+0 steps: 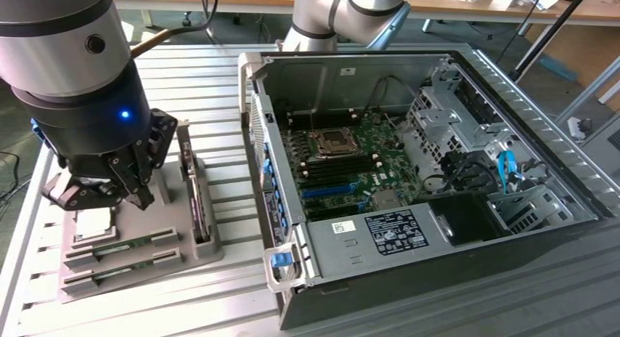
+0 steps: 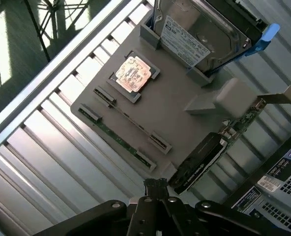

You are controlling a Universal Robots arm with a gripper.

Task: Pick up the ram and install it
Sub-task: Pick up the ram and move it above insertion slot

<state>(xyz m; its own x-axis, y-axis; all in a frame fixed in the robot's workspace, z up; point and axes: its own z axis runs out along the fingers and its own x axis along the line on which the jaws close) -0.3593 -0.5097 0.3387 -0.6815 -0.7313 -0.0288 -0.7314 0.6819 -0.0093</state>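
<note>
**A:** Exterior view first. Where does the ram lie from the fingers?

**B:** The fingers (image 1: 107, 194) hang above a grey tray (image 1: 194, 251) on the tabletop (image 1: 232, 301). The ram (image 1: 121, 246) stands on edge in that tray, below the fingers and on their camera side, untouched. A second stick (image 1: 126, 267) lies parallel to it, one step farther out.

**A:** Long axis?

**B:** Both run from the exterior view's left toward the case (image 1: 504, 279), so crosswise under the fingers.

**A:** What else does the tray hold?

**B:** A chip (image 1: 92, 224) sits almost under the fingers, just beside the ram. A card (image 1: 197, 195) stands on edge on the case side of the fingers.

**A:** And the case?

**B:** It is open. The board (image 1: 359, 170) inside has a bare socket (image 1: 332, 142), and the dark slots (image 1: 339, 165) beside it look unfilled, as far as I can judge.

**A:** Now the wrist view.

**B:** The fingers (image 2: 156, 189) are drawn together with nothing between them. Ahead of them is the tray (image 2: 180, 98), with the ram (image 2: 131, 121) and the second stick (image 2: 117, 138) side by side. Both are apart from the tips, and their long axes slant across the fingers' line. The chip (image 2: 133, 73) lies beyond the ram and the drive (image 2: 199, 34) beyond that. The card (image 2: 204, 157) is off to one side of the tips.
</note>
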